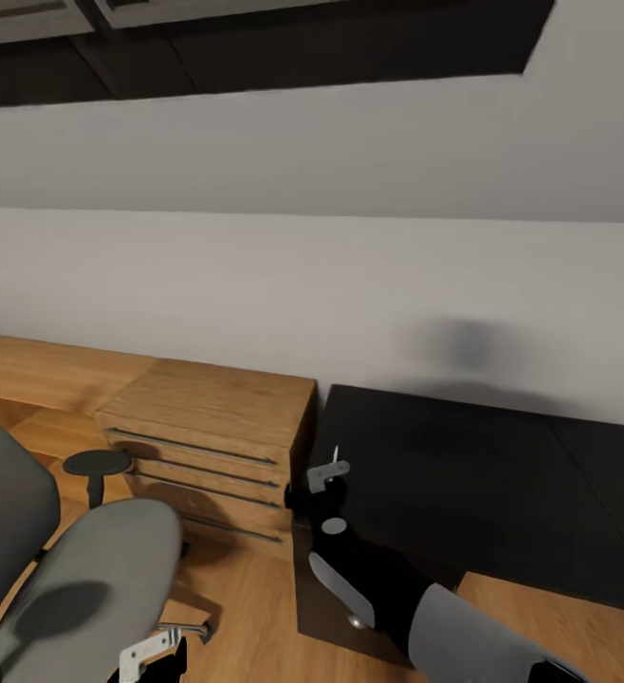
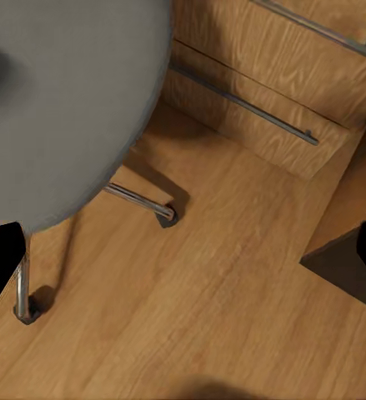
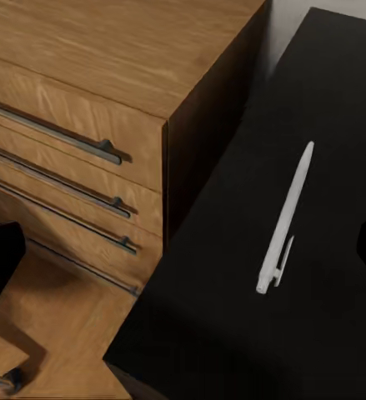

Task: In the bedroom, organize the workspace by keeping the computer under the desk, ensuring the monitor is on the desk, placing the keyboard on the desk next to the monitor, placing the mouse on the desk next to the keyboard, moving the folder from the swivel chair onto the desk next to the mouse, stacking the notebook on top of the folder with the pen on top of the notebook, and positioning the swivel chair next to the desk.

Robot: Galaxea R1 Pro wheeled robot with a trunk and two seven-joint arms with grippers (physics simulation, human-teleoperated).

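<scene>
Jaws first: both pairs stand open and empty. Our right gripper (image 1: 329, 474) hangs over the near left corner of the desk (image 1: 464, 474) in the head view, and in the right wrist view dark finger shapes sit at the frame edges with nothing between them. Our left gripper (image 1: 151, 655) is low beside the chair, its fingers also wide apart in the left wrist view.

What we are dealing with is the pen (image 3: 285, 218), a slim white stick with a clip near one end, lying flat on the black desk top close to its left edge. We judge it light, rigid and smooth, so it may roll or squirt out of a pinch. We would take it across the barrel near the middle, away from the clip, with fingers square to its length.

Just beside the desk stands a light-wood drawer cabinet (image 3: 91, 83) with long metal handles. Farther left is the swivel chair (image 1: 75, 569), its grey seat bare, its chrome legs (image 2: 141, 200) on the wooden floor (image 2: 216, 308).
</scene>
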